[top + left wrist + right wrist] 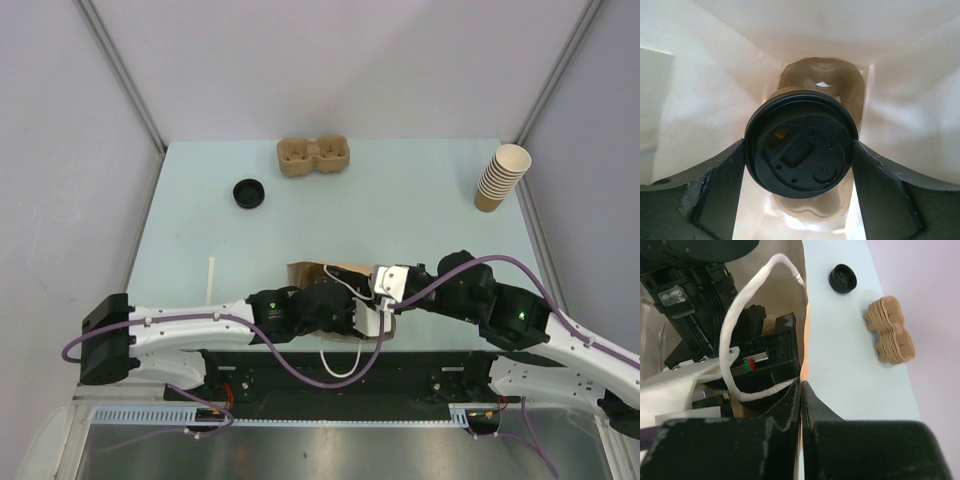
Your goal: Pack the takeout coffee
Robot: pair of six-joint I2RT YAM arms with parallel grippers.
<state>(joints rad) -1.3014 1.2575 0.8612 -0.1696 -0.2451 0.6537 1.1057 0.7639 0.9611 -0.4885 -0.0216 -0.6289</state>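
The takeout coffee, a tan cup (784, 93) capped with a round black lid (801, 143), hangs inside the white-lined paper bag (715, 85). My left gripper (799, 165) is shut on it, both fingers pressed against the lid's sides. Below it a brown pulp tray (840, 80) lies on the bag's bottom. In the top view the brown bag (318, 272) stands at the near middle with my left wrist over its mouth. My right gripper (802, 385) is shut on the bag's thin edge (804, 330), holding it at the right side (386, 300).
A loose black lid (248, 192) lies at the far left of the table, also the black lid (843, 278). Stacked pulp trays (313, 156) sit at the back middle. A tall cup stack (502, 177) stands at the back right. The bag's white cord handle (735, 325) loops near my right fingers.
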